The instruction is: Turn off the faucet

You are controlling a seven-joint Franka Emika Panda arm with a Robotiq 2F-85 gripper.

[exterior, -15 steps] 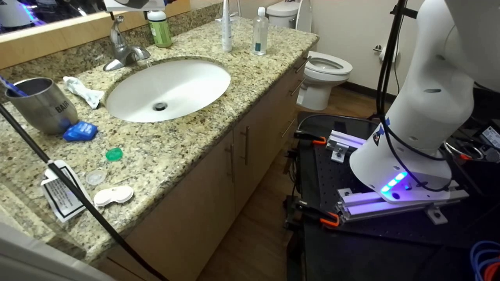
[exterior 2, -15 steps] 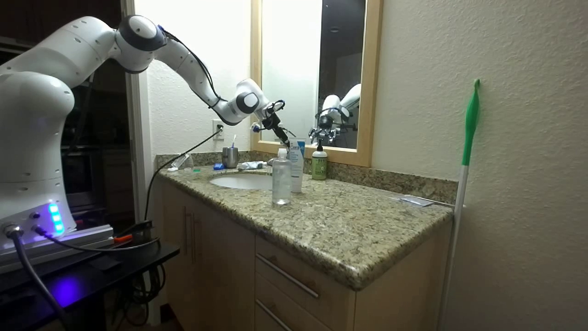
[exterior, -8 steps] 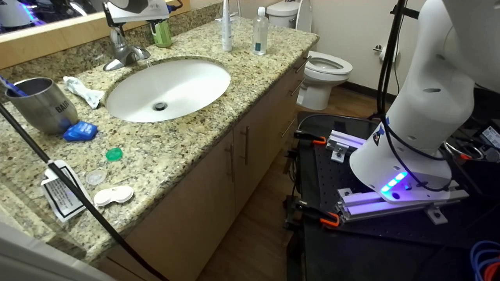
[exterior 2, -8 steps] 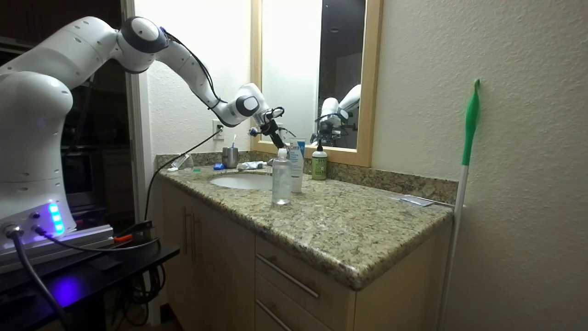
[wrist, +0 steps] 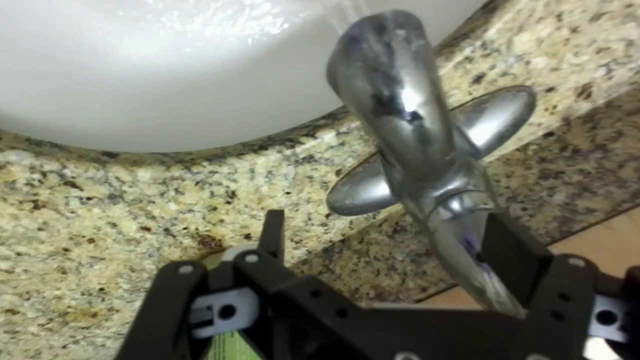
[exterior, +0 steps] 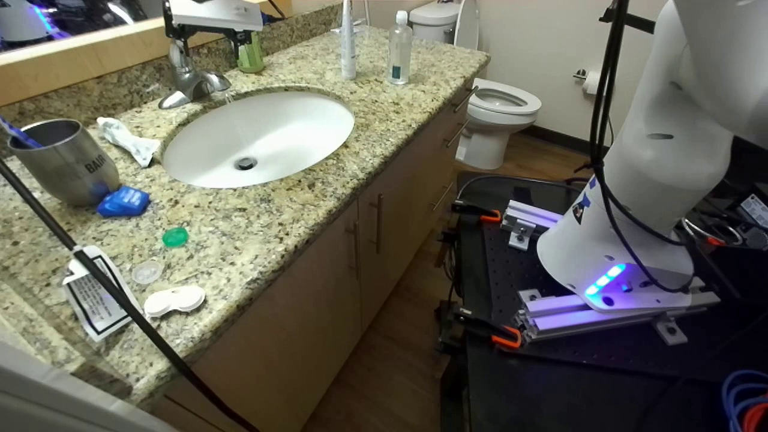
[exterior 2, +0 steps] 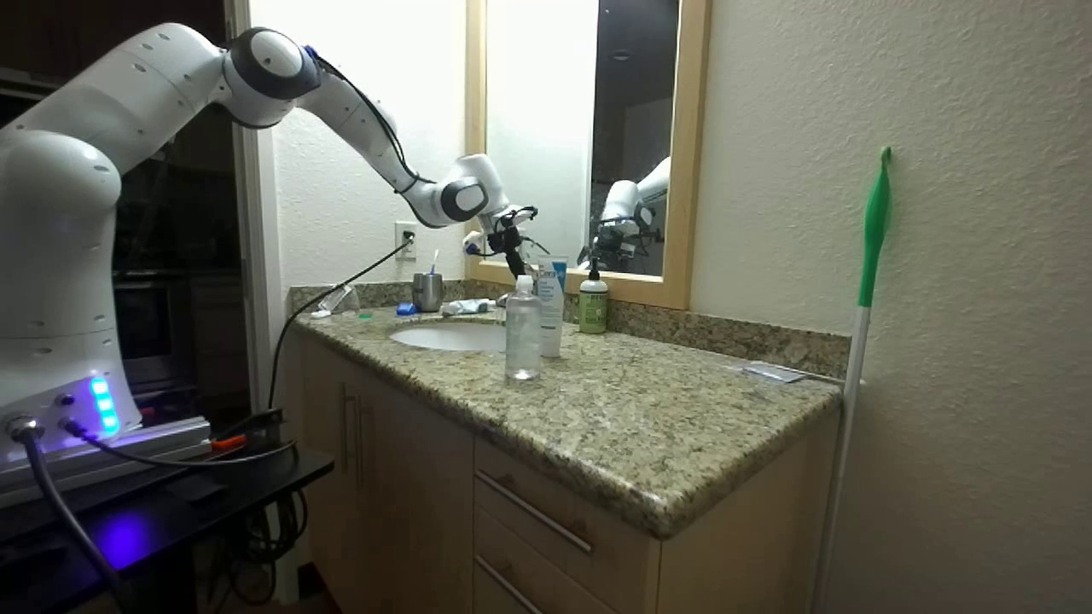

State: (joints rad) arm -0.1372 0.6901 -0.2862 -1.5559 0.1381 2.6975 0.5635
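Shut-off not done

White oval basin [exterior: 300,138]; black two-fingered end effector [wrist: 387,237] spread wide; shiny silver metal faucet [wrist: 422,145] just behind basin, w/ silver lever [wrist: 462,255] nr one finger [wrist: 510,260], contact unclear; clear water [wrist: 350,9] running. Prob. left: turn lever.

Faucet [wrist: 425,145] beside basin [exterior: 294,141]; toothbrush [exterior: 20,133] in cup [exterior: 75,161].

In an exterior view, the camera looks down along the tabletop [exterior: 288,204] toward the toilet [exterior: 501,123]; in an exterior view, a lower camera looks toward the mirror [exterior 2: 554,128] from that end. The wrist view looks closely past the tool [wrist: 392,242] onto the faucet [wrist: 427,160]; all share the basin [exterior: 288,132]
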